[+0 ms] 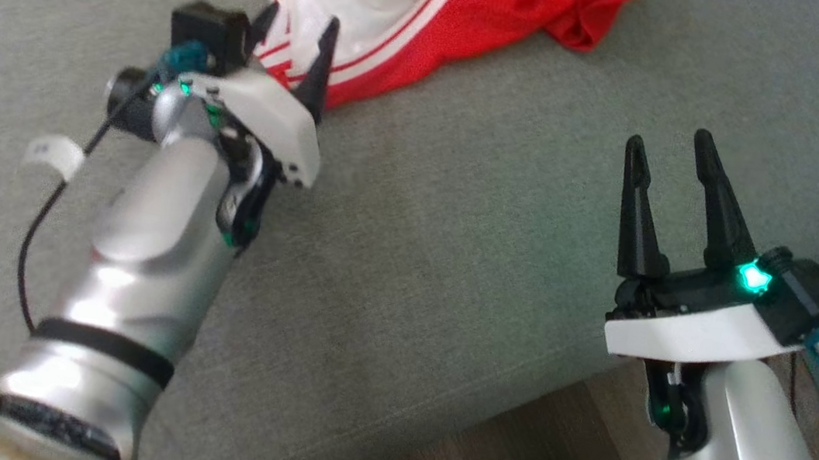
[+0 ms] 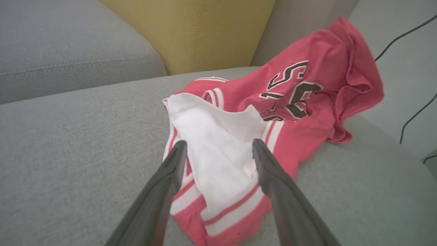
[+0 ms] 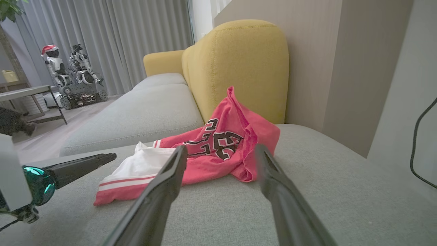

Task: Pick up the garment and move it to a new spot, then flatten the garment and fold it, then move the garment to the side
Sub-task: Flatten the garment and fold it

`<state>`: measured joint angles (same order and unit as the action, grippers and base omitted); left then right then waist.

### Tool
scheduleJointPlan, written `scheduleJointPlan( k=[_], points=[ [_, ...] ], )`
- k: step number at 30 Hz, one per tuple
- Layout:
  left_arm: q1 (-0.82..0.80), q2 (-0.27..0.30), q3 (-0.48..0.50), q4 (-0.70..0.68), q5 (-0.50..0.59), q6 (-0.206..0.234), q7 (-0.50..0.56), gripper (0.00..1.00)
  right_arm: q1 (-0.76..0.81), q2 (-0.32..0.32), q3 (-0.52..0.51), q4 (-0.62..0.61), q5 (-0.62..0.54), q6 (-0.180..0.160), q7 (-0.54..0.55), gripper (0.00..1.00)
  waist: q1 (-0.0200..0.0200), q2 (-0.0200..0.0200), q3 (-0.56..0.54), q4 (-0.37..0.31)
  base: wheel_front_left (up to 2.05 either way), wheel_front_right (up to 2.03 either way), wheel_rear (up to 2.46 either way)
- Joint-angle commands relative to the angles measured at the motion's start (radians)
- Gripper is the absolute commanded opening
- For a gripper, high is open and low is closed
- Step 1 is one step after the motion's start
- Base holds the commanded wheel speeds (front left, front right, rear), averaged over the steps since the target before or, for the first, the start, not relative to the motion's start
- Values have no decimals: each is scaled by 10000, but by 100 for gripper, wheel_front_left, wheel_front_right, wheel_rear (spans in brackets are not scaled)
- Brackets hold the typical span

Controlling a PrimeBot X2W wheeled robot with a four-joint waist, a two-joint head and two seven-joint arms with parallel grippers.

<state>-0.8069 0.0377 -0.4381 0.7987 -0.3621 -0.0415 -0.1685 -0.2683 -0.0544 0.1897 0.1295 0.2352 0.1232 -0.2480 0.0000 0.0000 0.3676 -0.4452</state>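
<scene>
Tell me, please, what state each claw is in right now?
Left claw: open, holding nothing, poised at the white end of the red jersey.
Right claw: open, empty, over the grey sofa seat.

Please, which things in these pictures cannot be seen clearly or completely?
- Head view: the crumpled red and white fabric jersey is cut off by the top edge.
- Left wrist view: folds hide part of its dark printed number.
- Left wrist view: whether the open left claw touches the cloth cannot be told.
- Right wrist view: distant white robots, too small.
</scene>
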Motion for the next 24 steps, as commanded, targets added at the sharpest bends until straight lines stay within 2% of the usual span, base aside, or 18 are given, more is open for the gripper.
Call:
scheduleJointPlan(
  k=[1, 4, 12, 18, 19, 20, 21, 24],
  points=[
    [-799, 160, 142, 229, 209, 176, 31, 100, -333, 39, 243, -382, 122, 75, -102, 100, 0, 0, 257, -287, 0, 0, 0],
    [-1327, 227, -23, 945, 471, 340, 51, 100, -385, 39, 295, -363, 208, 75, -119, 100, 0, 0, 356, -411, 0, 0, 0],
    [-2062, 297, -145, 2233, 600, 430, -161, 100, -491, 40, 468, -435, 397, 75, -134, 100, 0, 0, 552, -665, 0, 0, 0],
    [-2495, 292, -195, 2964, 561, 343, -423, 100, -449, 40, 406, -531, 458, 75, -135, 100, 0, 0, 668, -742, 0, 0, 0],
    [-2549, 284, -222, 3036, 556, 285, -476, 73, -437, 41, 383, -537, 464, 75, -136, 100, 0, 0, 681, -743, 0, 0, 0],
    [-2593, 275, -231, 3089, 538, 243, -539, 26, -426, 41, 356, -536, 469, 75, -136, 100, 0, 0, 690, -742, 0, 0, 0],
    [-2630, 267, -247, 3126, 531, 214, -605, 0, -421, 41, 333, -530, 471, 75, -136, 100, 0, 0, 698, -739, 0, 0, 0],
    [-2709, 236, -300, 3184, 497, 106, -755, 0, -418, 41, 283, -484, 471, 75, -136, 100, 0, 0, 693, -677, 0, 0, 0]
  ],
)
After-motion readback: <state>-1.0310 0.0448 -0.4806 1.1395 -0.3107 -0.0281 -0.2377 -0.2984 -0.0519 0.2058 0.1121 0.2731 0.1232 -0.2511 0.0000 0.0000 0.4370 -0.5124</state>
